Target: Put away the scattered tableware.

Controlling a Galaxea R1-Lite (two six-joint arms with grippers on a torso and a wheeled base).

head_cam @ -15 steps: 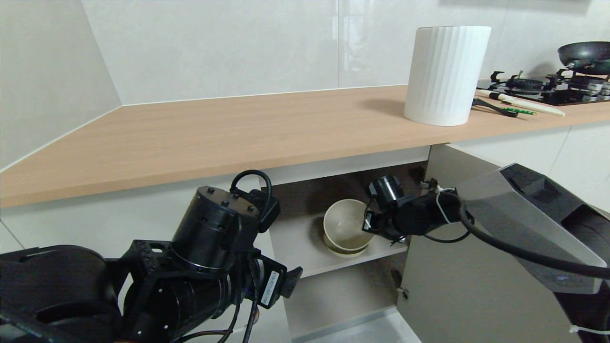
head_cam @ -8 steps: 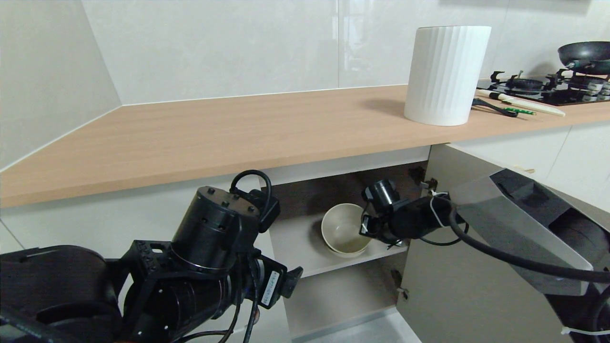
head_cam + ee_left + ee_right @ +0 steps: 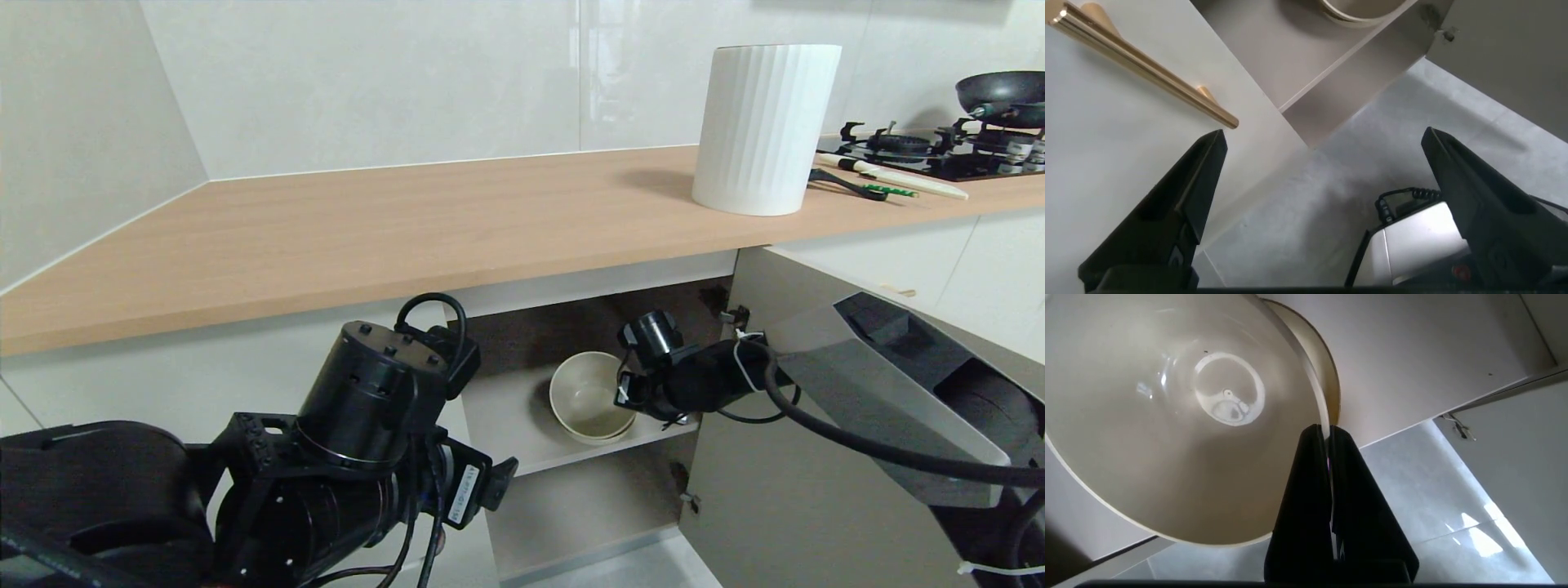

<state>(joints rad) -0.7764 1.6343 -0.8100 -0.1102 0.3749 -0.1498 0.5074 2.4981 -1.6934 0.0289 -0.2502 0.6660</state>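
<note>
Bowl (image 3: 588,396), rim pinched by right end effector (image 3: 1327,449), tilted over second bowl (image 3: 1321,371) on shelf (image 3: 522,429); released askew, could chip or slide off.

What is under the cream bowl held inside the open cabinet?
Under the round cream bowl, pinched at its rim by the right gripper, the rim of a second cream dish shows, on the pale shelf. The rest of that dish is covered.

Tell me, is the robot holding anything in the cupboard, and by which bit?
Yes. The right gripper pinches the cream bowl by its rim. The left gripper is open and holds nothing.
</note>
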